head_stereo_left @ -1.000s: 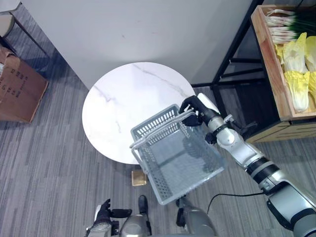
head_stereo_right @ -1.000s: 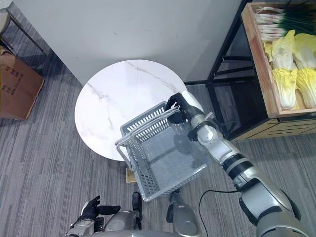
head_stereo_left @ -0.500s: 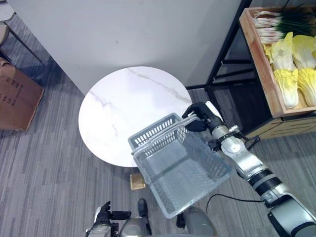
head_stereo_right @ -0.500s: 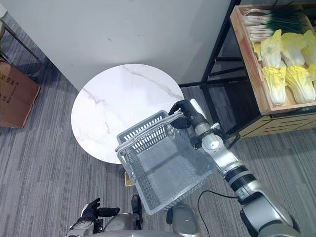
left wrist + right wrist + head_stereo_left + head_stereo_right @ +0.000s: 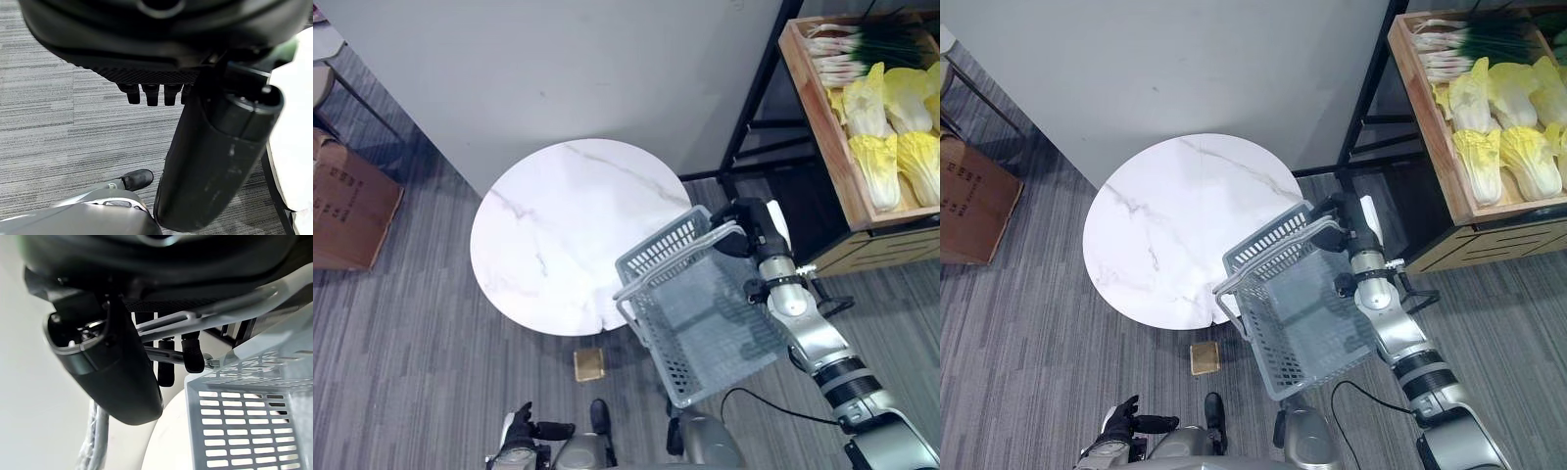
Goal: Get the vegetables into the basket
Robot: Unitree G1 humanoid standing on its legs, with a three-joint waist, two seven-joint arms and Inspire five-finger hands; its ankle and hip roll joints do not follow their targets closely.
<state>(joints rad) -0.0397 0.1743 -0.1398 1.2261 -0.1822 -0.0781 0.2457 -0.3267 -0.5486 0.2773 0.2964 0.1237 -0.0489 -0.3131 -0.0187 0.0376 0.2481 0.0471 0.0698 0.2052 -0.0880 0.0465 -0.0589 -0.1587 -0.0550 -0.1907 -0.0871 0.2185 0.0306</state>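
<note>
One basket (image 5: 705, 323), one round table (image 5: 568, 235), one wooden crate (image 5: 827, 127), one cardboard box (image 5: 347, 206).

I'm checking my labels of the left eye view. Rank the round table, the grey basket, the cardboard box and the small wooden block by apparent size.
1. Round table
2. Grey basket, though held up nearer the camera, so it looks bigger than it is
3. Cardboard box, cut off by the edge
4. Wooden block
</note>
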